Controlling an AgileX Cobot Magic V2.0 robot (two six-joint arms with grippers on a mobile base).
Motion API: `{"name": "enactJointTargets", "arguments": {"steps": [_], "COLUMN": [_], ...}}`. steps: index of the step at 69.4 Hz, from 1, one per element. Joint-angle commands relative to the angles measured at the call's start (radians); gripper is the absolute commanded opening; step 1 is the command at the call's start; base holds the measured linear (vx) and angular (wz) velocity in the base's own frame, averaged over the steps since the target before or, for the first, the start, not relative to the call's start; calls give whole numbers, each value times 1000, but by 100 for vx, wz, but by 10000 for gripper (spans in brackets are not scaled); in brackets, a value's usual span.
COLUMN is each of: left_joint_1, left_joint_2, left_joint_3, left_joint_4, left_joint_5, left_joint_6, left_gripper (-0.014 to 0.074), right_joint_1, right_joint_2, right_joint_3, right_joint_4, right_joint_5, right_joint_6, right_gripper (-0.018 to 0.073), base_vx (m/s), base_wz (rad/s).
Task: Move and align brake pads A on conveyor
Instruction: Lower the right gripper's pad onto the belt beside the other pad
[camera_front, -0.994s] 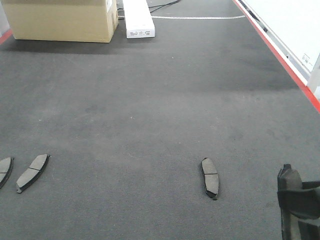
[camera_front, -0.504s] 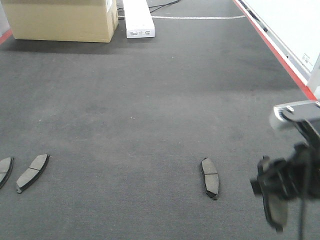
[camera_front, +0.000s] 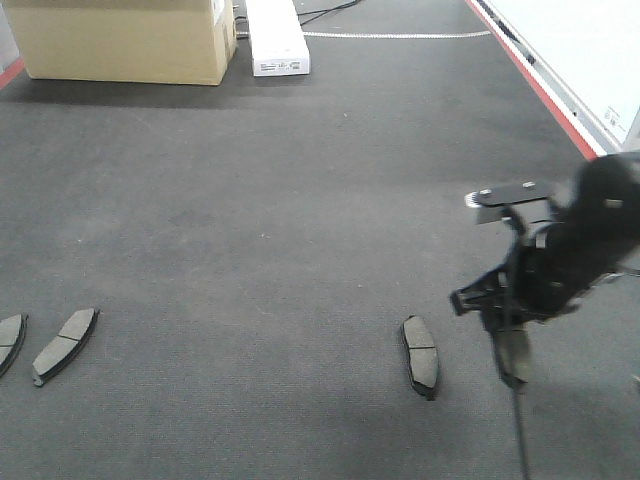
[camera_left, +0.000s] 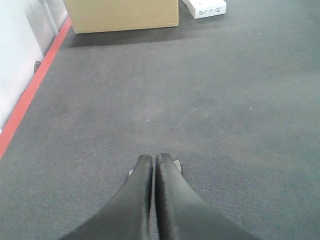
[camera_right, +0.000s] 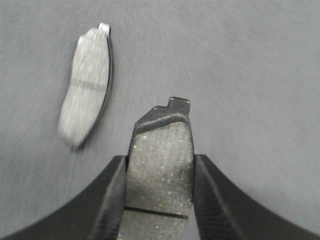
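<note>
While my right gripper clamps one brake pad between its fingers, lower right of the front view, I judge the job is to set it down beside the pad lying on the conveyor. I'd lower it slowly, long edges parallel and ends level. Two more pads sit at the far left edge. My left gripper is pressed closed, empty.
</note>
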Motion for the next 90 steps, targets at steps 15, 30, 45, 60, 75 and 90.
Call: {"name": "enactJointTargets", "arguments": {"steps": [15,30,45,60,75,90], "left_joint_1": [-1,-1,-1,-1,-1,-1], "left_joint_2": [8,8,8,8,8,8], "left_joint_3": [-18,-18,-18,-18,-18,-18], "left_joint_4": [-7,-7,-7,-7,-7,-7], "left_joint_5": [-64,-64,-64,-64,-64,-64], "left_joint_6": [-5,-5,-5,-5,-5,-5], "left_gripper": [-8,-8,-8,-8,-8,-8], "right_joint_1": [-7,-7,-7,-7,-7,-7], "right_joint_2": [167,225,232,232,232,232], "right_joint_3": [-96,-96,-96,-96,-96,-96], "right_joint_4": [-6,-6,-6,-1,-6,-6], "right_joint_5": [-95,-130,-141,-146,-145,-131], "right_joint_6": [-10,-10,-16,-15,-12,-12], "right_gripper": [-7,-7,20,214,538,631], "base_vx": [0,0,0,0,0,0], "base_wz": [0,0,0,0,0,0]}}
